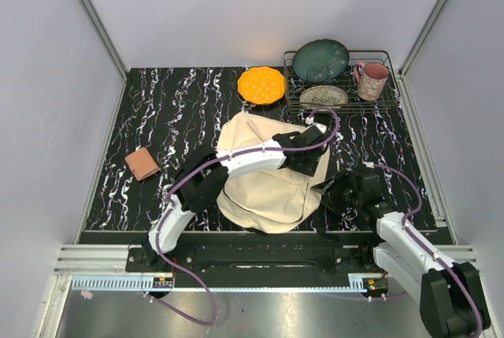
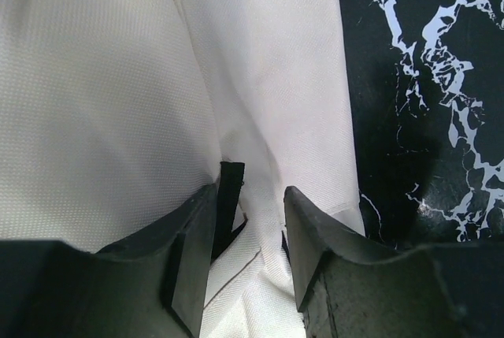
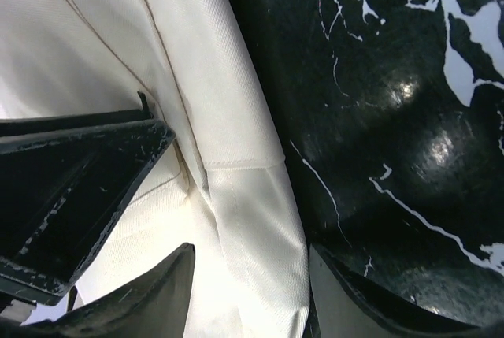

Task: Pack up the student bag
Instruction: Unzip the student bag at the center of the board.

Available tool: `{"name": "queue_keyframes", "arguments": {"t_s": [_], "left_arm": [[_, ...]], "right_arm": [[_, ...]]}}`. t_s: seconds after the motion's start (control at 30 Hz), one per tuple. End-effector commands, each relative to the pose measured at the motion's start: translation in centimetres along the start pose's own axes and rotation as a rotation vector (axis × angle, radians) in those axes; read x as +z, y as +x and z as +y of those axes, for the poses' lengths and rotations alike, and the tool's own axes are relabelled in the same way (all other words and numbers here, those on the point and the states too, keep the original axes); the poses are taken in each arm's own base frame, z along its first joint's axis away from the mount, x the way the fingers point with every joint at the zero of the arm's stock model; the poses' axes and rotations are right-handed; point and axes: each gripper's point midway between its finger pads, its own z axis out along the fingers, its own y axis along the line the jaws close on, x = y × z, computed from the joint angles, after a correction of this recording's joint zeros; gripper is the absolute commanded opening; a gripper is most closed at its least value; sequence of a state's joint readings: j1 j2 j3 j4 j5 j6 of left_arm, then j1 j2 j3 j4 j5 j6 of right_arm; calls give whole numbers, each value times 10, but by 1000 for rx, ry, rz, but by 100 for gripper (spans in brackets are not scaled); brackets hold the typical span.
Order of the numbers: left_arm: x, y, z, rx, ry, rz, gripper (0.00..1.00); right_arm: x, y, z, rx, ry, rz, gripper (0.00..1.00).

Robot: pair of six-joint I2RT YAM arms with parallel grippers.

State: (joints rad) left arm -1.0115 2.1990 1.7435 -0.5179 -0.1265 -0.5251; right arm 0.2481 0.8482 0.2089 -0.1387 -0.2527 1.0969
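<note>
The student bag [image 1: 264, 192], a large cream fabric backpack, lies flat in the middle of the black marble table. My left arm reaches across it, and the left gripper [image 1: 313, 143] is at its far right edge. There the left gripper [image 2: 248, 224] is part open around a raised fold of the student bag [image 2: 118, 102], beside a black strap [image 2: 230, 188]. My right gripper [image 1: 332, 194] is at the bag's near right edge. The right gripper [image 3: 248, 295] is part open around a stitched cream band of the student bag [image 3: 252, 220].
A small brown book [image 1: 142, 164] lies on the table to the left. An orange plate [image 1: 261, 85] sits at the back. A wire rack [image 1: 382, 102] at the back right holds a teal plate [image 1: 320, 61], a patterned dish [image 1: 324, 96] and a pink mug [image 1: 372, 80].
</note>
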Motion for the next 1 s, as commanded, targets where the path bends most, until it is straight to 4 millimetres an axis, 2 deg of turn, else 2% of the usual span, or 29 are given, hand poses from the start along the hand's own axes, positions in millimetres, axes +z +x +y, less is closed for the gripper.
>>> {"name": "queue_keyframes", "arguments": {"t_s": [0.0, 0.13, 0.23, 0.27, 0.4, 0.47, 0.63, 0.73, 0.77, 0.83, 0.97], "left_arm": [[17, 24, 32, 14, -136, 75, 48], [20, 29, 38, 24, -165, 89, 50], [21, 31, 41, 32, -176, 98, 47], [23, 33, 42, 36, -181, 103, 45], [25, 37, 46, 46, -196, 112, 36], [27, 38, 48, 51, -207, 114, 28], [28, 39, 52, 58, -226, 121, 21], [29, 39, 55, 61, -242, 118, 8], [27, 37, 54, 60, -240, 111, 0], [26, 34, 53, 64, -236, 105, 0], [8, 17, 47, 66, -220, 57, 0]], "right_arm": [[-3, 1, -9, -10, 21, -20, 65], [-3, 1, -12, -6, 33, -22, 65], [-6, -3, -15, -10, 60, -44, 64], [-8, -3, -19, -5, 80, -46, 64], [-15, -8, -17, -5, 72, -87, 64], [-18, -10, -17, -3, 75, -102, 65], [-20, -10, -16, 1, 66, -111, 65], [-20, -11, -16, 1, 66, -111, 65], [-20, -10, -15, -1, 62, -110, 65], [-18, -10, -16, 1, 65, -103, 65], [-17, -8, -14, 3, 56, -94, 65]]}}
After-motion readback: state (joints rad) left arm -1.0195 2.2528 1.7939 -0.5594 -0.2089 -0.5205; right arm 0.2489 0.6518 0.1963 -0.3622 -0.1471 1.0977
